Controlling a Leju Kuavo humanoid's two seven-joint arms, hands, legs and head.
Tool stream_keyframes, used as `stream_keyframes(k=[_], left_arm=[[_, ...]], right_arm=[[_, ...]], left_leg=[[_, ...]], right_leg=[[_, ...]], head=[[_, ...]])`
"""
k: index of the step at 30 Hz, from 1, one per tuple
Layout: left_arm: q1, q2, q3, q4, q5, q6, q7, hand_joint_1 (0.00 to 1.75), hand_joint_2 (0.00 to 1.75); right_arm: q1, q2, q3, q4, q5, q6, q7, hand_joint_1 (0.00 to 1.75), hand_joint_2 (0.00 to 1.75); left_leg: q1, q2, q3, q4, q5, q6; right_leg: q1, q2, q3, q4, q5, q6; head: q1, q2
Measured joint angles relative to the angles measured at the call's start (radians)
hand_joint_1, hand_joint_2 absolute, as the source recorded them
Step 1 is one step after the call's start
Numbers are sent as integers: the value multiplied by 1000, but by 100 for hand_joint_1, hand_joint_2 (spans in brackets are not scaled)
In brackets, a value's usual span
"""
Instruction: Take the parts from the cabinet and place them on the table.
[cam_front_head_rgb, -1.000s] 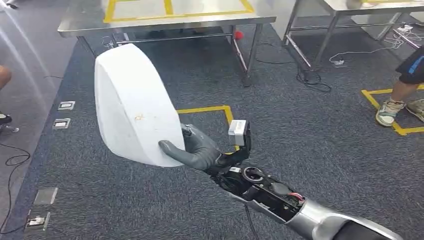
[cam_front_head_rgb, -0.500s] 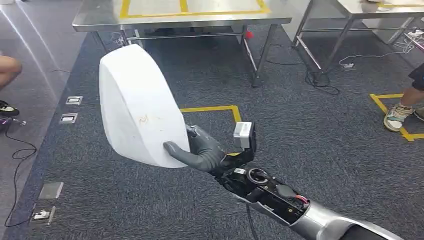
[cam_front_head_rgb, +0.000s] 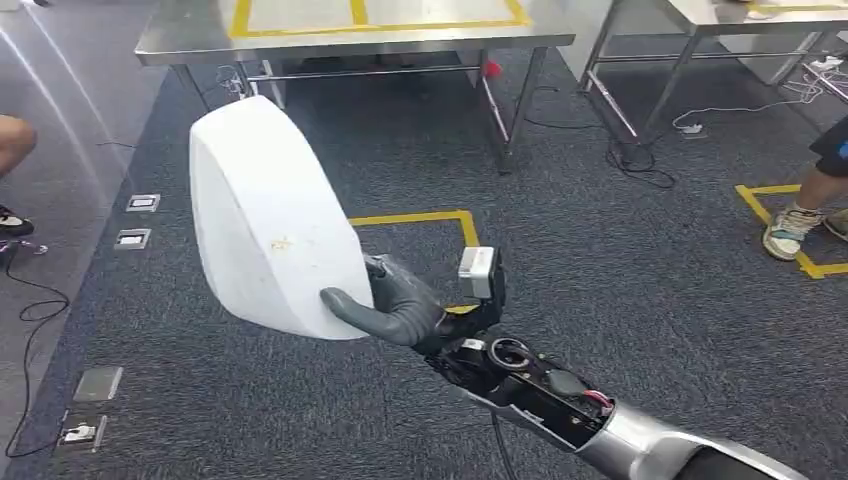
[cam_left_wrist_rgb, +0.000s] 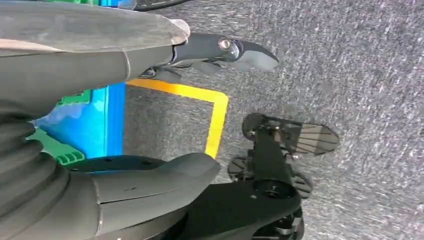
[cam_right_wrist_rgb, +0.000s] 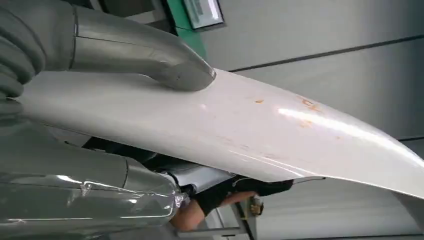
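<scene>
The right robot hand (cam_front_head_rgb: 400, 305) is clamped on the part (cam_front_head_rgb: 270, 215), a large white curved shell with small orange marks on its face. In the head view the thumb lies across the part's lower edge and the dark fingers wrap behind it. The part is held in the air above the grey carpet (cam_front_head_rgb: 640, 300), tilted, its broad face toward the camera. In the right wrist view the thumb (cam_right_wrist_rgb: 145, 57) presses on the glossy white surface of the part (cam_right_wrist_rgb: 260, 135), with another finger beneath it.

A steel counter (cam_front_head_rgb: 200, 40) marked with yellow tape stands beyond the part, well apart from it; the part is not on it. A second counter (cam_front_head_rgb: 710, 12) stands to the right, with cables (cam_front_head_rgb: 640, 160) on the floor by its legs. A yellow tape square (cam_front_head_rgb: 440, 218) lies on the carpet just behind the right robot hand. Floor sockets (cam_front_head_rgb: 135, 220) sit at the carpet's left edge. A person's leg and shoe (cam_front_head_rgb: 795, 225) show at the right edge, and another person's limb at the left edge.

The left robot hand (cam_left_wrist_rgb: 150, 120) hangs over the carpet with its fingers apart, holding nothing. Yellow tape and a blue-and-green object (cam_left_wrist_rgb: 95, 120) lie beyond it.
</scene>
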Motion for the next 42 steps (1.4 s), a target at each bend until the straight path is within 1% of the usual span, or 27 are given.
stream_keyframes(k=[8,13,16,17,18,19,20,21,22,23,24,25,26,28,29,30,31,32,33,34,35,36,38,39,40,41,42], left_arm=[[2,0,0,0,12,-13,-20,0,175],[3,0,0,0,12,-11,-20,0,175],[6,0,0,0,17,-8,-20,0,175],[7,0,0,0,19,-7,-20,0,175],[8,0,0,0,22,-7,-20,0,175],[10,-1,0,0,24,-7,-20,0,175],[11,-1,0,0,25,-7,-20,0,175],[10,0,0,0,26,-6,-20,0,175],[10,0,0,0,27,-6,-20,0,175],[11,0,0,0,27,-6,-20,0,175],[12,-1,0,0,28,-6,-20,0,175],[13,-2,0,0,28,-6,-20,0,175],[13,-2,0,0,28,-4,-20,0,175],[12,-4,0,0,28,-4,-20,0,175],[13,-5,0,0,28,-4,-20,0,175],[9,-4,0,0,28,-4,-20,0,175],[7,-4,0,0,28,-4,-20,0,175],[10,-5,0,0,29,-4,-21,0,175],[11,-5,0,0,29,-4,-21,0,175],[10,-5,0,0,29,-4,-23,0,175],[9,-6,0,0,29,-4,-24,0,175],[8,-7,0,0,29,-4,-25,0,175],[9,-8,0,0,32,-4,-26,0,175],[12,-8,0,0,33,-4,-26,0,175],[14,-9,0,0,35,-5,-26,0,175],[17,-8,0,0,35,-5,-26,0,175],[17,-7,0,0,35,-5,-26,0,175]], right_arm=[[3,-1,0,0,0,-8,0,175,175],[6,-1,1,0,-4,-9,3,175,175],[5,-1,3,1,-7,-7,3,175,175],[5,0,3,1,-7,-5,3,175,175],[5,0,5,2,-7,-2,3,175,175],[5,-1,5,2,-7,-1,3,175,175],[3,-1,7,3,-7,2,3,175,175],[0,-1,9,3,-7,4,3,175,175],[0,-1,10,4,-8,5,3,175,175],[2,-1,10,6,-8,6,3,175,175],[4,-1,10,10,-9,7,3,175,175],[5,-1,11,12,-9,8,3,175,175],[5,-1,12,13,-9,9,3,175,175],[5,-1,14,14,-9,10,3,175,175],[6,-1,14,17,-9,10,3,175,175],[3,-1,14,19,-10,10,2,175,175],[3,0,16,19,-10,10,3,175,175],[5,-1,17,20,-10,11,2,175,175],[3,0,17,22,-10,10,3,175,175],[2,2,18,21,-10,11,2,175,175],[0,2,18,21,-10,11,2,175,175],[-3,3,19,21,-10,12,2,175,175],[-3,3,21,22,-10,14,2,175,175],[-2,3,22,24,-10,14,2,175,175],[-2,3,24,25,-10,14,2,175,175],[-2,3,26,26,-10,15,2,175,175],[-2,3,26,26,-10,14,2,175,175]], left_leg=[[0,0,0,0,0,0],[-3,0,-1,5,-4,4],[-9,-1,-1,6,-9,13],[-8,-3,-4,-2,-9,17],[-4,-5,6,-6,-13,27],[1,-6,24,-16,-11,31],[0,-5,34,-17,-13,35],[0,-6,37,-17,-15,38],[-1,-7,39,-17,-17,39],[-2,-8,39,-17,-19,40],[-2,-10,42,-16,-22,38],[-2,-13,47,-16,-25,35],[-1,-17,54,-16,-31,30],[1,-22,77,-15,-44,21],[1,-23,82,-17,-50,15],[0,-25,79,-9,-51,10],[0,-25,71,-8,-57,0],[-2,-25,77,-3,-60,-8],[-1,-24,80,-3,-59,-11],[1,-22,75,5,-65,-15],[3,-16,60,48,-66,-17],[3,-13,14,121,-83,-17],[3,-12,-95,280,-142,-20],[3,-12,-138,329,-158,-22],[3,-12,-161,333,-148,-23],[1,-12,-158,290,-111,-19],[-1,-12,-134,210,-54,-12]], right_leg=[[0,0,0,0,0,0],[-6,0,2,-1,-1,4],[-12,-1,5,-6,-2,13],[-12,-1,11,8,7,19],[-11,0,13,11,11,24],[-14,-1,-1,25,-5,25],[-13,7,-12,61,-27,26],[-12,12,-45,132,-64,26],[-13,15,-90,214,-100,28],[-12,16,-134,288,-126,30],[-12,17,-168,336,-136,29],[-13,17,-173,327,-116,27],[-14,17,-155,272,-73,22],[-18,18,-82,96,44,16],[-18,26,-63,55,44,17],[-7,25,-73,34,0,15],[-6,21,-58,40,23,1],[-6,21,-64,37,21,-9],[-5,22,-55,37,23,-17],[-11,24,-42,31,24,-21],[-9,23,-34,27,20,-27],[-8,22,-29,27,15,-32],[-3,19,-21,27,3,-39],[-1,19,-15,27,-3,-41],[1,21,-6,27,-10,-41],[2,23,6,27,-19,-41],[2,23,19,27,-29,-40]], head=[[-1,0],[-4,0],[-5,0],[-9,0],[-7,0],[-7,0],[-4,0],[3,0],[9,0],[9,0],[11,0],[13,0],[16,0],[25,0],[24,0],[21,0],[26,0],[24,0],[20,0],[22,0],[14,0],[5,0],[-6,0],[-7,0],[-10,0],[-13,0],[-15,0]])
